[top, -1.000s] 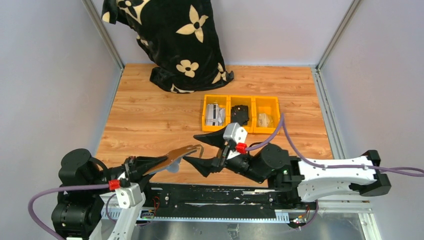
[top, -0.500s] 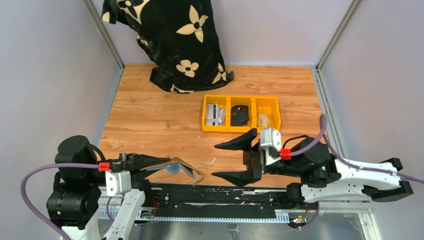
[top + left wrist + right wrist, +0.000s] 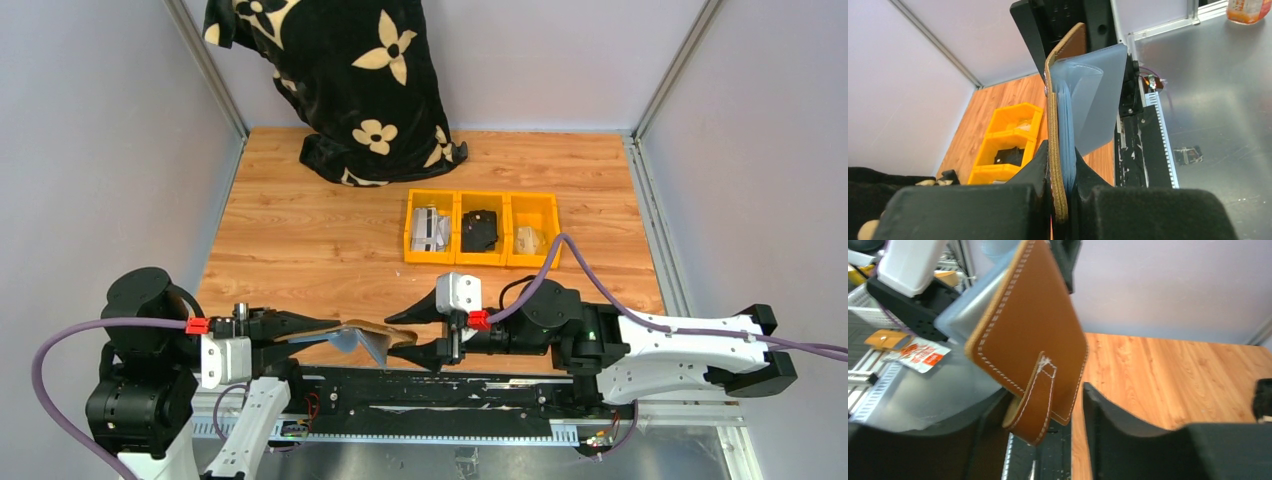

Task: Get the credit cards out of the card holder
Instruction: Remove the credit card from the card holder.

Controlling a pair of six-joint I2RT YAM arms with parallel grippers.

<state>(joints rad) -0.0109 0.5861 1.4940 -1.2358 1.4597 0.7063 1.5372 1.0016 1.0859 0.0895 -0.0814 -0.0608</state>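
Left arm high above the near-left corner of the worktop (image 3: 300,230). The left end effector (image 3: 318,325) points right and is clamped on the card holder (image 3: 372,331). In the left wrist view its fingers (image 3: 1040,165) squeeze the near end of the brown cover and the sleeves together.

At the back of the worktop, left of centre, is a heaped black blanket with cream flowers (image 3: 350,80), well apart from both arms.

The card holder is held off the surface over the near edge, above the black rail (image 3: 430,390), between the two end effectors. It is partly open: the brown cover stands edge-on and the pale translucent sleeves (image 3: 1098,100) fan away from it. Cannot single out credit cards inside the sleeves. The right wrist view shows the stitched brown outside with the closing tab (image 3: 1035,410) hanging loose at the low end.

The right end effector (image 3: 415,332) points left with its jaws apart, one finger on each side of the holder's free end. The tab hangs between them. Cannot tell if either finger touches the leather.

Behind it, a row of three yellow bins (image 3: 482,258): the left one holds pale grey flat items (image 3: 430,228), the middle a black lumpy object (image 3: 478,230), the right a small tan thing (image 3: 530,240). The bins are clear of the arms. A purple cable (image 3: 600,300) loops over the right arm, which stretches in from the near right.
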